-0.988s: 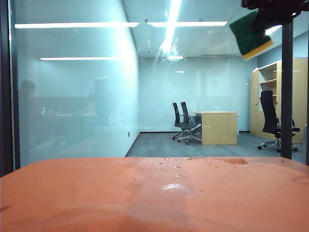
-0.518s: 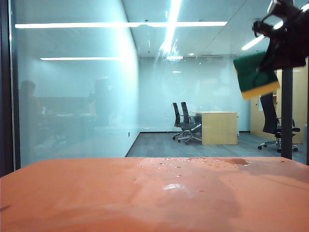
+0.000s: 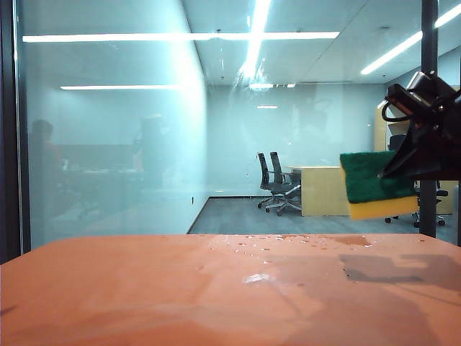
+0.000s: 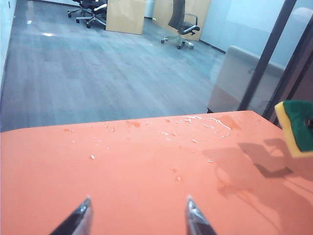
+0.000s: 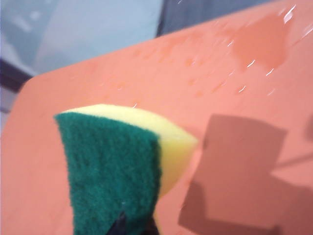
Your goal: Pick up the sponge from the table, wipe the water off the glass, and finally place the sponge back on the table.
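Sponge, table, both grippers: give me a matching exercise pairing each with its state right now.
Things:
1. sponge
2. left gripper
3. right gripper
4. table

States:
A. jaws open, nothing between them
B. dotted with water droplets near the glass
C. held in the air above the table
D. jaws shut on the sponge

Pairs: 1-C, 2-A, 3-D, 4-B

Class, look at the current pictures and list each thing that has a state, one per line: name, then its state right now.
Sponge: held in the air above the table, green side facing the camera.
Right pincer: shut on the sponge, at the right of the exterior view.
Left pincer: open, empty, low over the table.
Table: wet with scattered droplets near the far edge.
Glass: upright, faint streaks near the middle.
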### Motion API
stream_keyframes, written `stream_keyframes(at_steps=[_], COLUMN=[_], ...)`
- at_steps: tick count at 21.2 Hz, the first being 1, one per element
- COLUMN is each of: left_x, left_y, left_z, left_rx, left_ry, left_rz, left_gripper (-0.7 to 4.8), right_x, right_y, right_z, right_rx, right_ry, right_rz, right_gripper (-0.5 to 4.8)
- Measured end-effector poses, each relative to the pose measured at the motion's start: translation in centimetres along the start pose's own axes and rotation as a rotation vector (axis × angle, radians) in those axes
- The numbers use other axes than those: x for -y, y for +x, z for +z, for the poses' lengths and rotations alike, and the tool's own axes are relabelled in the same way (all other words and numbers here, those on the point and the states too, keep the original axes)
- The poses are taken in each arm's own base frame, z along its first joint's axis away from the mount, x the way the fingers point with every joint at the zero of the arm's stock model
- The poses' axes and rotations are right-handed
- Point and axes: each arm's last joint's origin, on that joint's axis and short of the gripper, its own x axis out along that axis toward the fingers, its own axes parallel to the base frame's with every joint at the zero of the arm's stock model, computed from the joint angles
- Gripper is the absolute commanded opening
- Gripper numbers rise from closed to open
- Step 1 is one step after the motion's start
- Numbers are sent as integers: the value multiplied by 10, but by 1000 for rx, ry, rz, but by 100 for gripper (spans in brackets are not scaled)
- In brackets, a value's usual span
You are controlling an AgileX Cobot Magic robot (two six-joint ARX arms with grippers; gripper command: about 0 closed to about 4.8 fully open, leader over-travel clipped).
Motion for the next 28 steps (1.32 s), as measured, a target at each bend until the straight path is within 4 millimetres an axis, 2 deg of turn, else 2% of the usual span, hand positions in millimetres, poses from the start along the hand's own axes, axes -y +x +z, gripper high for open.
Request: stream_keyframes(at_steps=[9, 17, 21, 22, 24, 27, 28], left_x=[0, 0, 0, 0, 0, 0, 0], left_y=[0, 0, 0, 0, 0, 0, 0], left_z=[0, 0, 0, 0, 0, 0, 0], left_rx=[0, 0, 0, 0, 0, 0, 0], left_ry=[0, -1, -1, -1, -1, -1, -1], left_rz=[0, 0, 0, 0, 0, 0, 0], left_gripper=[242, 242, 242, 242, 243, 242, 242], right_x=[-20, -11, -14, -14, -14, -15, -15], right_y=[34, 61, 65, 65, 65, 65, 65], right_z=[-34, -51, -55, -55, -55, -54, -54], right_rx=[-177, -251, -266, -264, -261, -259, -259], right_ry=[19, 122, 129, 128, 127, 133, 132], right_rz=[129, 210, 230, 231, 232, 233, 233], right_gripper=[-4, -4, 0, 13, 117, 185, 189])
